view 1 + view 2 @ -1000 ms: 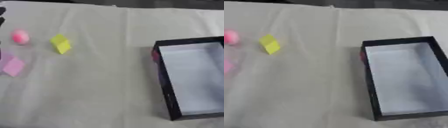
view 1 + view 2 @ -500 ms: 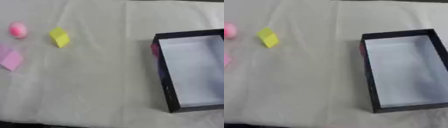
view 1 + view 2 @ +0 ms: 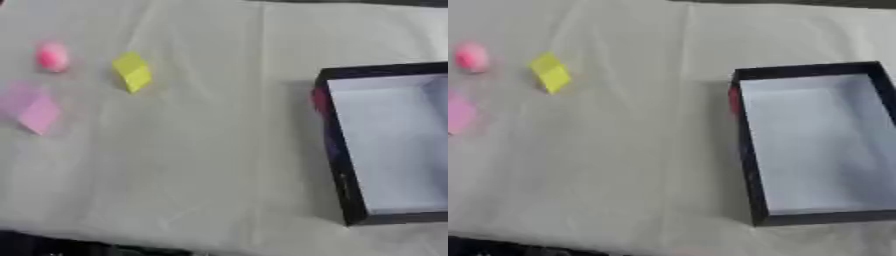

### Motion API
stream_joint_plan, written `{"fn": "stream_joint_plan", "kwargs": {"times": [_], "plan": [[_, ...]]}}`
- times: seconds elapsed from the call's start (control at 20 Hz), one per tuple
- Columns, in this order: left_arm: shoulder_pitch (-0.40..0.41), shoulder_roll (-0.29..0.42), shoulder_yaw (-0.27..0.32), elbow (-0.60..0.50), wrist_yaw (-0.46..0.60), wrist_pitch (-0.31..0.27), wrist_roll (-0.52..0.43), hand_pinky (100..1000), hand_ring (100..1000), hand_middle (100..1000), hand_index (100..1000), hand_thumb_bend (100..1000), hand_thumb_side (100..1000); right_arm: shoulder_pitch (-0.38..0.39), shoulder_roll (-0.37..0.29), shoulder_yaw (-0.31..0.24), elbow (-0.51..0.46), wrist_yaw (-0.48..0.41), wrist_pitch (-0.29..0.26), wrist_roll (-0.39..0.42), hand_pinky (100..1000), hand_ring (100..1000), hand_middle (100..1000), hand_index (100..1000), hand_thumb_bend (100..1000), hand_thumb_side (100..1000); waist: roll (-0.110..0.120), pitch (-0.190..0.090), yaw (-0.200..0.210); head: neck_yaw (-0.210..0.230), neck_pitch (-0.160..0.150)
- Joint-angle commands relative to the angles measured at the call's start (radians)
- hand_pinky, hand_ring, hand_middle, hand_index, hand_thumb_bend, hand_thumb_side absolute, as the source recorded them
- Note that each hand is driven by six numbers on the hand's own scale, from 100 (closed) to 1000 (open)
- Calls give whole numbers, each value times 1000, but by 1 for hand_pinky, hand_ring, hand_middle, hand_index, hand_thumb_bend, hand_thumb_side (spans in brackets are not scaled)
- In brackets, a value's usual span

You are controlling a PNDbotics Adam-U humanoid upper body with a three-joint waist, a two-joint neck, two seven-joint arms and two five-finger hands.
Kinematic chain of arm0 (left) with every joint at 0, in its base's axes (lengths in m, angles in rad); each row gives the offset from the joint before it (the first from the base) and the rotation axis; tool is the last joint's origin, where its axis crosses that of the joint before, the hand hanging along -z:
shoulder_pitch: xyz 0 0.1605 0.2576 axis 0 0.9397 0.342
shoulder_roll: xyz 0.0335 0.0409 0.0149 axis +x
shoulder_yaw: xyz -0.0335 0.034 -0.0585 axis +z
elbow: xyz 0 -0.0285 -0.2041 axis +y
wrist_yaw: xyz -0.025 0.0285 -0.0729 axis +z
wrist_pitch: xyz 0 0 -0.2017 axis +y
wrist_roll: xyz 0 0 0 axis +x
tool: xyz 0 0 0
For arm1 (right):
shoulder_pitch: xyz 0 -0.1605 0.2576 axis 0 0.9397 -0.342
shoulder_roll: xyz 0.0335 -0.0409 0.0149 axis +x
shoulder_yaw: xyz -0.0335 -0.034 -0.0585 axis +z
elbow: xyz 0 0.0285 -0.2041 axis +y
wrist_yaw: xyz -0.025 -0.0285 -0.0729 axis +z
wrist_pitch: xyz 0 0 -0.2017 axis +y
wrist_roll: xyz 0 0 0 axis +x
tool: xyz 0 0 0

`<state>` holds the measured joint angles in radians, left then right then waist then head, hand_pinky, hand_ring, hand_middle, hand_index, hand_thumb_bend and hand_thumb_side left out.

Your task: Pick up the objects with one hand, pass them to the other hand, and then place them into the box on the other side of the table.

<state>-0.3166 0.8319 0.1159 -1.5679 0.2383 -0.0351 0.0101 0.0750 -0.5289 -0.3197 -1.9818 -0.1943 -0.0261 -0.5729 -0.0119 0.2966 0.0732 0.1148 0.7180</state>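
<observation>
Three small objects lie on the left part of the white cloth: a pink egg-shaped thing (image 3: 52,56), a yellow block (image 3: 132,72) and a pale pink block (image 3: 33,107). To the right sits the black box (image 3: 747,145) with a pale grey inside that holds nothing. A small red mark (image 3: 733,99) shows on its left outer wall. Neither hand shows in either view.
The white cloth (image 3: 210,130) covers the table, with a crease running down its middle. The table's dark front edge (image 3: 52,245) shows at the lower left.
The whole picture has shifted: the camera has tilted, so the objects and box sit a little differently and the table's front edge has come into view. A dark shape at the left edge is gone.
</observation>
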Motion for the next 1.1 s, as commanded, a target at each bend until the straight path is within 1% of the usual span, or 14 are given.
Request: {"fn": "stream_joint_plan", "kwargs": {"times": [0.05,0.2,0.5,0.75,0.95,1.05,1.1], "plan": [[-11,78,-8,5,-35,7,-13,1000,978,752,847,100,830,5,-41,-9,-18,10,-6,3,721,903,921,949,100,351,10,-37,0,25,-25],[-11,108,-26,16,-62,18,-27,1000,978,756,848,100,811,9,-45,-8,-18,13,-7,5,721,903,921,948,100,347,10,-36,0,31,-33],[-19,199,-82,66,-103,62,-92,1000,988,778,858,100,761,16,-52,-5,-18,19,-7,10,721,902,921,948,100,340,10,-36,1,25,-30],[-28,249,-119,99,-155,100,-196,1000,997,792,850,191,780,18,-53,0,-18,22,-3,15,721,902,921,948,100,342,12,-36,0,21,-28],[-23,274,-140,121,-228,115,-298,1000,1000,809,855,317,798,21,-53,2,-18,25,-1,17,720,902,920,948,100,346,13,-36,0,11,-24],[-29,283,-155,134,-265,120,-343,1000,1000,812,856,359,800,22,-51,5,-18,26,1,19,720,902,920,948,100,348,14,-36,-1,7,-21],[-33,286,-161,142,-282,121,-360,1000,1000,814,854,407,798,22,-51,6,-18,27,2,20,720,902,920,948,100,348,14,-36,-1,4,-21]]}}
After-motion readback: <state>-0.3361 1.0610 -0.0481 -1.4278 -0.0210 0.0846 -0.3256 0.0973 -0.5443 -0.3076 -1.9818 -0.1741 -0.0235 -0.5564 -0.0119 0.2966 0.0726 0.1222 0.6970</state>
